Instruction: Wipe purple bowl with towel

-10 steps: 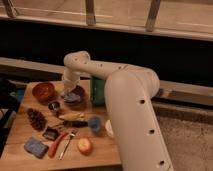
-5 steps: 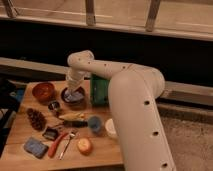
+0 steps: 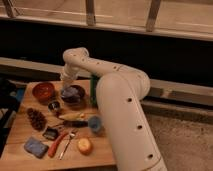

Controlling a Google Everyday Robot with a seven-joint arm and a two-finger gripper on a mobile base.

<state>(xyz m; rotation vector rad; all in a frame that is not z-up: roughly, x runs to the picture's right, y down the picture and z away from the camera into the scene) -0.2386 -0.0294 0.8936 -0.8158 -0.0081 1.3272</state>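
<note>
While the claw (image 3: 68, 85) hangs at the purple bowl's (image 3: 73, 96) left rim, its finger state impossible to tell, the towel (image 3: 73, 92) lies bunched inside the upright bowl, apparently mid-wipe. The bowl sits on the desk (image 3: 102, 150) beside the orange bowl (image 3: 43, 91); it has no long axis.

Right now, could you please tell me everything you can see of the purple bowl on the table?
The purple bowl is round, dark purple-brown, with a thick rim, and stands upright at the back of the wooden table, just right of the orange-red bowl. A pale blue-lavender towel lies inside it. The claw reaches down at the bowl's back left rim, by the towel. A green object stands close to its right.
</note>
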